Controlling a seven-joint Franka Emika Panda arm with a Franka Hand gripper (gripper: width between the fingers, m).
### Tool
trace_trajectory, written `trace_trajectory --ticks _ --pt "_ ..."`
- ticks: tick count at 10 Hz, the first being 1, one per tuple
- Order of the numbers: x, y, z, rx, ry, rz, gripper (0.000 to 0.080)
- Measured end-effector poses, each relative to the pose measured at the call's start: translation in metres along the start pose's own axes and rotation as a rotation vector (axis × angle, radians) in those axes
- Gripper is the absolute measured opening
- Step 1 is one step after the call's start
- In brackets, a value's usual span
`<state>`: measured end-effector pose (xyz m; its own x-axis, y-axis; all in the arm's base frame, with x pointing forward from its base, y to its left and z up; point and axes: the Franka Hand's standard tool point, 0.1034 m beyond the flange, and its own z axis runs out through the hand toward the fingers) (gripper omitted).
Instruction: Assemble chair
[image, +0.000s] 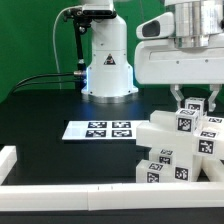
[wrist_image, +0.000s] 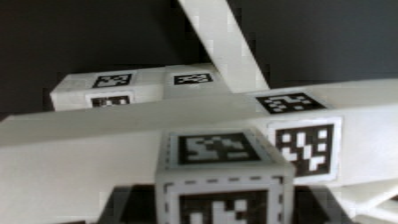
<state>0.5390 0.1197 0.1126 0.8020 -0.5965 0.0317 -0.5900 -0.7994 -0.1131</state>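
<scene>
The chair's white tagged parts (image: 172, 150) sit bunched at the exterior view's right, against the front rail. My gripper (image: 194, 104) reaches down from above, with a finger on each side of a small tagged block (image: 193, 103) at the top of the bunch. In the wrist view my gripper (wrist_image: 222, 206) has that block (wrist_image: 222, 160) between its fingers (wrist_image: 128, 206), touching both of its sides. Behind it lie a wide white panel (wrist_image: 107, 135), a smaller tagged block (wrist_image: 134, 88) and a long white leg (wrist_image: 222, 40).
The marker board (image: 98, 129) lies flat in the middle of the black table. White border rails run along the left (image: 8, 160) and front (image: 70, 198). The robot base (image: 107, 60) stands at the back with cables beside it.
</scene>
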Motion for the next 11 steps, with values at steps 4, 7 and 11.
trace_trajectory --ticks 4,7,11 --pt "-0.003 -0.002 0.0 0.016 -0.001 0.584 0.0281" --pt "0.001 0.003 0.002 0.044 -0.012 0.852 0.0281" --pt "0.009 0.009 0.001 0.046 -0.007 0.858 0.0292"
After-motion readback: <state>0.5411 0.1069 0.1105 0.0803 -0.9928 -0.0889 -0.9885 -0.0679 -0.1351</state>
